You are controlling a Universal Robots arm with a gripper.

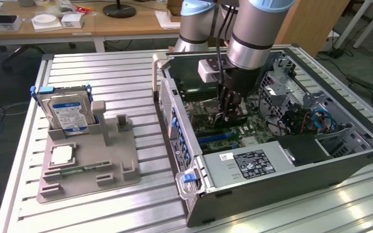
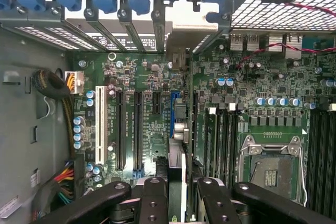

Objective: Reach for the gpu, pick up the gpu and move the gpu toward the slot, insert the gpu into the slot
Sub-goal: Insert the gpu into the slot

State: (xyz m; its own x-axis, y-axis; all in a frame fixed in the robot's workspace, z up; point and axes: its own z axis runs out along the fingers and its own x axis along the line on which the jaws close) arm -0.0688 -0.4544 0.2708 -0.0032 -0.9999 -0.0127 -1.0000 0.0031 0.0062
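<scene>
The gpu [image 2: 177, 129], pinched edge-on by the gripper [image 2: 178, 195], is held over the blue slot [image 2: 172, 114]; insertion apparently requires straight seating.

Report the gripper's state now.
Gripper: closed on the thin dark gpu card with silvery metal bracket, held edge-on over the green motherboard inside the computer case.

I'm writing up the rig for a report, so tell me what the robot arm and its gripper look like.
The arm is built of thick cylindrical segments in silvery grey metal, with a pale blue cap at the joint and a black band lower down. A small white box is mounted beside the wrist, and black cables run down alongside. The gripper is black; in the wrist view its fingers are black linkage bars dotted with round screws.
</scene>
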